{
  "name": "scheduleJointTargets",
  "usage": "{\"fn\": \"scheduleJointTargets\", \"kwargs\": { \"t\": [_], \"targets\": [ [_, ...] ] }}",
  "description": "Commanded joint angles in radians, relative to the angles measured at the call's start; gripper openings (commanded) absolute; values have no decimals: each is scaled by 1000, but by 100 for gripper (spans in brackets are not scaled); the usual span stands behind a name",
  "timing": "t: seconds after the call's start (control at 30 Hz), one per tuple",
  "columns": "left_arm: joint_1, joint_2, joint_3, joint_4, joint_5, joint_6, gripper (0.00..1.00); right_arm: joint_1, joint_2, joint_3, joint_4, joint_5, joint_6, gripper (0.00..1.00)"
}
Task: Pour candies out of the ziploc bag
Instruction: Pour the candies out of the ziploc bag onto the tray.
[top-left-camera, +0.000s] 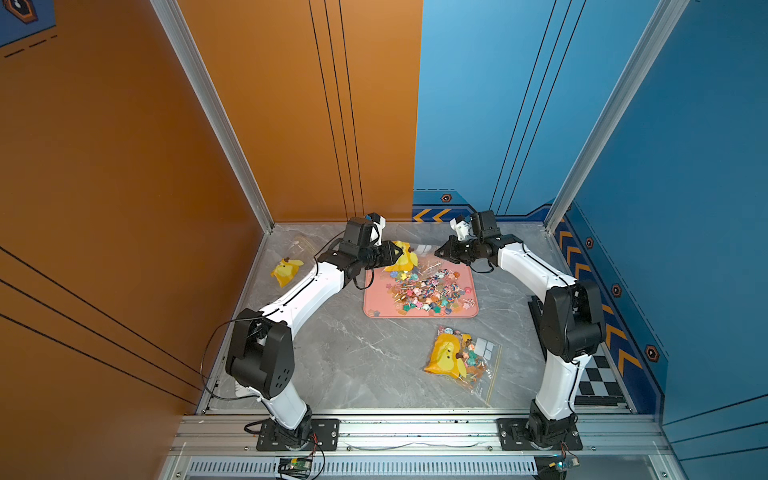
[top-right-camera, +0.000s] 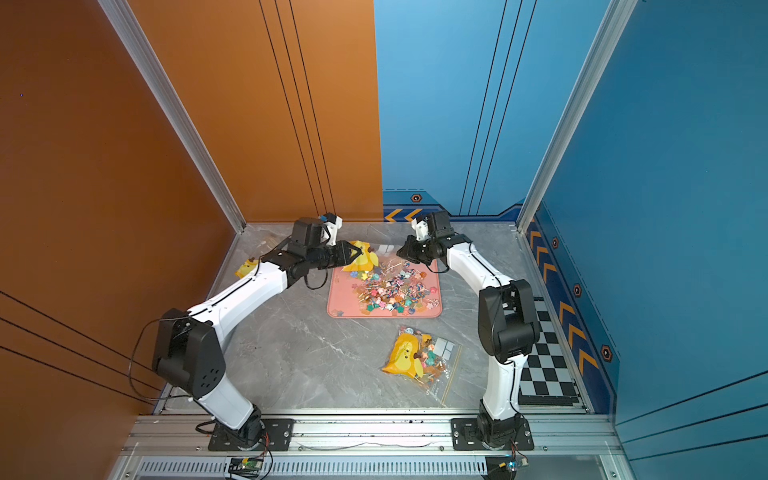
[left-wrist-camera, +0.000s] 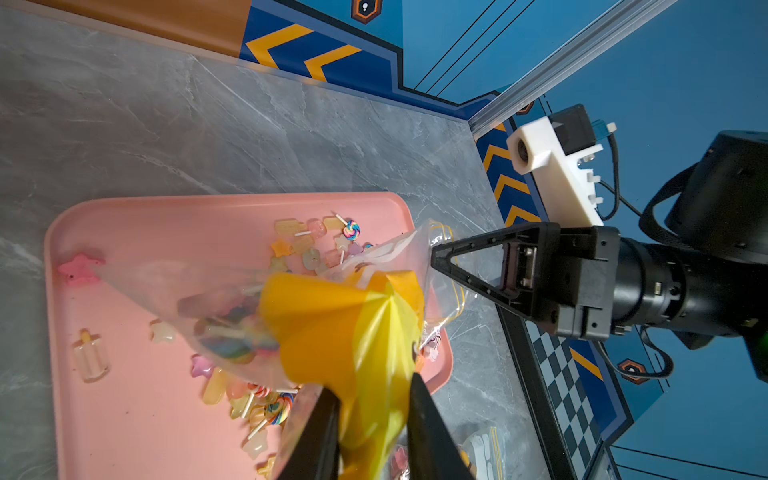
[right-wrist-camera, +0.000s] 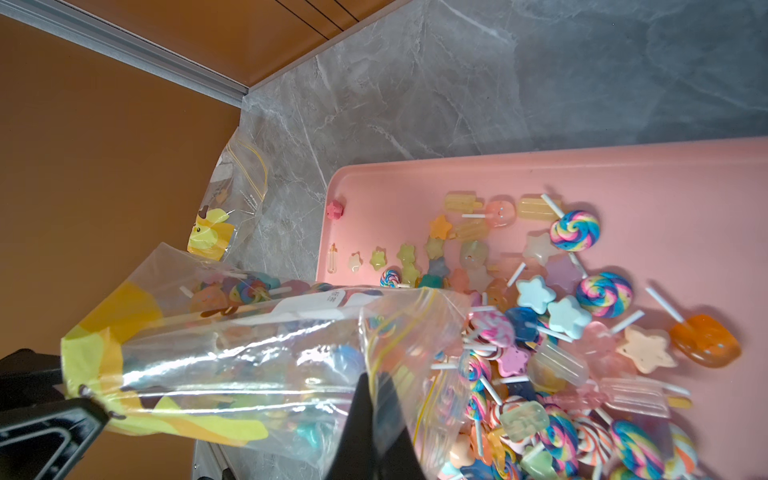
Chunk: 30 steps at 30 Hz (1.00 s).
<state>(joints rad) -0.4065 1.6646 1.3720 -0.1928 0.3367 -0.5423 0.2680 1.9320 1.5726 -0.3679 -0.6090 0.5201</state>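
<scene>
The clear ziploc bag (top-left-camera: 405, 258) with a yellow printed end hangs over the far left corner of the pink tray (top-left-camera: 374, 301), stretched between both grippers. My left gripper (left-wrist-camera: 372, 388) is shut on the bag's bunched yellow end. My right gripper (right-wrist-camera: 374, 378) is shut on the clear rim at the bag's mouth, which opens toward the tray. A heap of candies (right-wrist-camera: 561, 332) lies on the tray: stars, swirl lollipops with white sticks, ice-lolly shapes. Some candies still show inside the bag (right-wrist-camera: 249, 357). Both top views show the pile (top-right-camera: 390, 291).
A second, filled ziploc bag (top-left-camera: 457, 357) lies on the grey table near the front right. A flat, nearly empty bag (top-left-camera: 286, 268) lies at the far left by the orange wall. Walls close in the table at the back and sides.
</scene>
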Motion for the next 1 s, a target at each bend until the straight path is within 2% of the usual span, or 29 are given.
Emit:
{"fn": "scheduleJointTargets", "kwargs": {
  "t": [0.0,0.97],
  "targets": [
    [0,-12,61,35,-19,25,0,-23,-23,15,-32,10,-11,0],
    [-12,-5,61,36,-28,25,0,-31,-52,0,-34,11,-13,0]
  ]
}}
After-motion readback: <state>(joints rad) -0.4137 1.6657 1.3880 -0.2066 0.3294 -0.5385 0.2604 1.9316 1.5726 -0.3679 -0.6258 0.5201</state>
